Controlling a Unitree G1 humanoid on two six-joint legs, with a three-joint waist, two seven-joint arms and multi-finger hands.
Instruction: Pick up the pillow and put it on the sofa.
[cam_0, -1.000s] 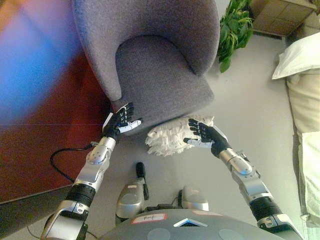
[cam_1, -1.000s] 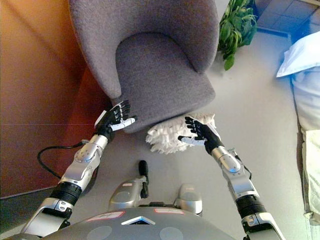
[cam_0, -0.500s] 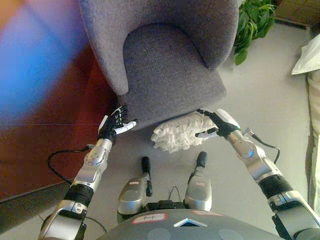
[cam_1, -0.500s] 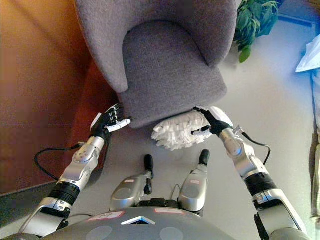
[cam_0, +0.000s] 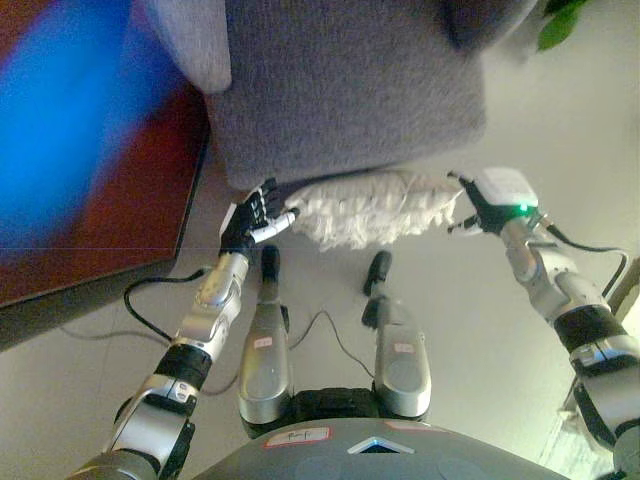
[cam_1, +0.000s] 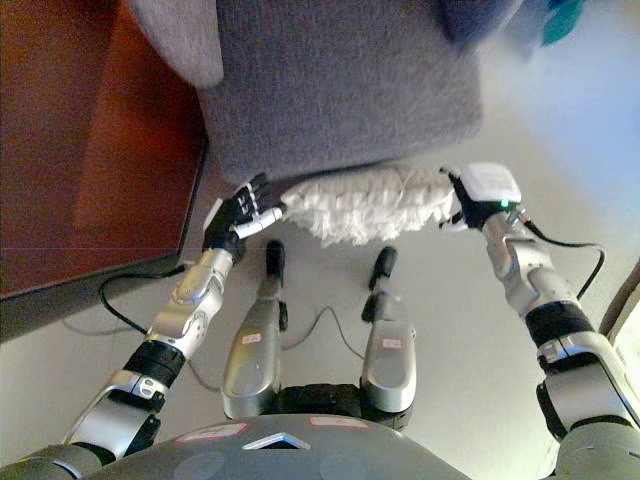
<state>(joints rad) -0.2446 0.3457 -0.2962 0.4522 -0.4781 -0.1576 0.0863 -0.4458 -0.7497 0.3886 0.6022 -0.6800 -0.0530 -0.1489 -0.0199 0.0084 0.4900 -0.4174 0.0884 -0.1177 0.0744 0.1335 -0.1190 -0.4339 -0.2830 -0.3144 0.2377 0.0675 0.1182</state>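
Now both hands bracket the pillow (cam_0: 368, 207) below the sofa (cam_0: 350, 90), left hand (cam_0: 252, 217) loosely spread, right hand (cam_0: 473, 207) open; next, squeeze and lift.

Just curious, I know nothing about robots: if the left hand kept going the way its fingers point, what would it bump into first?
Probably the white pillow: the left hand points at its near end, though depth is unclear.
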